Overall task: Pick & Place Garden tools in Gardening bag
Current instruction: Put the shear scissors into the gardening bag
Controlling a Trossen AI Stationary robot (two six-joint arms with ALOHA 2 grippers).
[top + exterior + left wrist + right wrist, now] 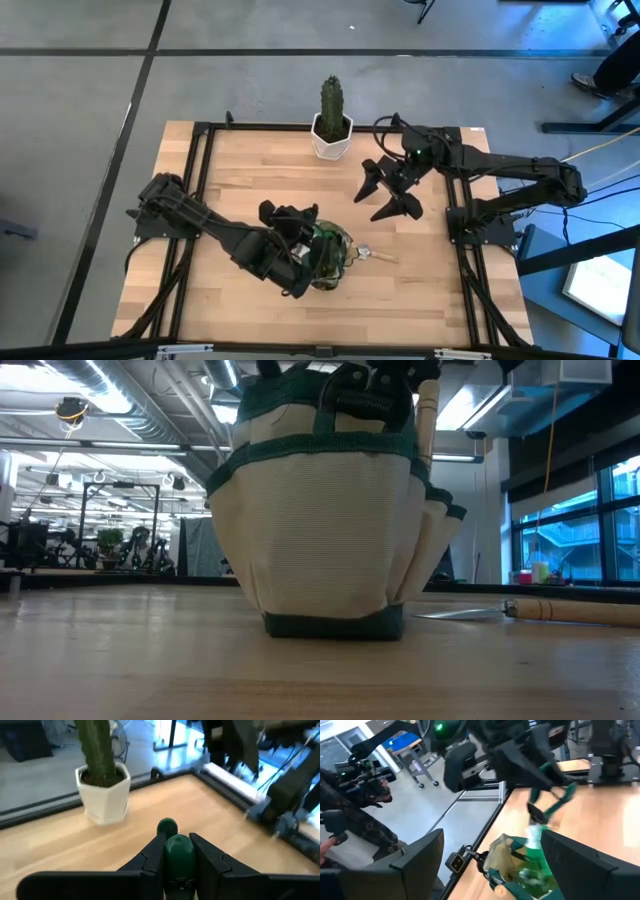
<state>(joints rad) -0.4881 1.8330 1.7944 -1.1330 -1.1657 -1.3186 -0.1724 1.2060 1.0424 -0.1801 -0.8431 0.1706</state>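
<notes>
Clamping a green-handled garden tool between its fingers, the left tool hung directly over the gardening bag near the front middle of the counter. The bag stood upright, with a translucent green sprayer and a wooden handle poking out of it. Just beside the bag, toward the right arm, a wooden-handled metal tool lay flat on the wood. Farther back, the right tool hovered above bare counter with its fingers spread wide apart, gripping nothing. A cactus in a white pot stood at the far edge.
</notes>
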